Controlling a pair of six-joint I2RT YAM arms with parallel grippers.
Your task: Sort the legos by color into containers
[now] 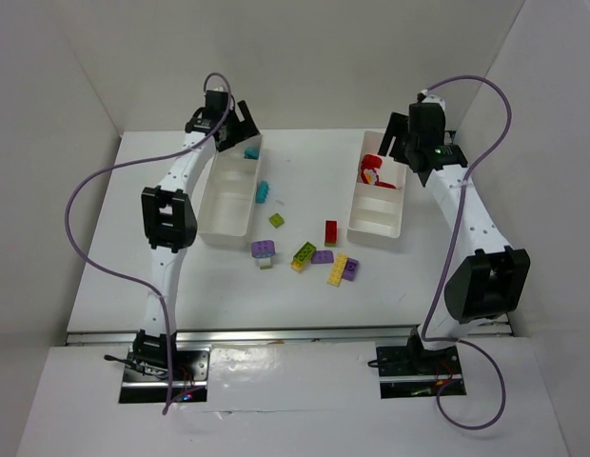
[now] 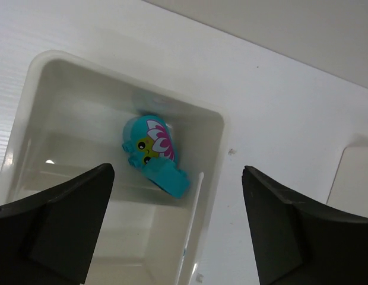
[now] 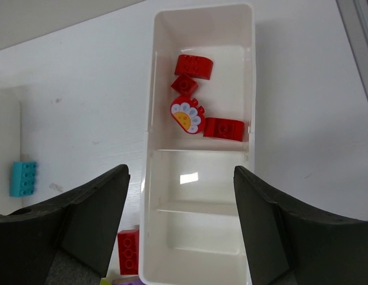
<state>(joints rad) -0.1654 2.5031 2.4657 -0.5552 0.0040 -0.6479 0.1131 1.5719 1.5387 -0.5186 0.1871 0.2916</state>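
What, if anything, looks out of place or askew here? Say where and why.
Nothing is spilled or damaged. The teal flower piece lies askew against a teal block in the far compartment of the left tray. A red brick and a teal brick lie loose on the table, not with their colours.

You see 4 red legos (image 3: 224,128) in the far compartment of the white tray (image 3: 150,89), a teal brick (image 3: 22,178) on the worktop (image 3: 83,107) to its left.

Containers (image 3: 196,190) glossy white plastic; legos (image 3: 193,65) smooth, shiny.
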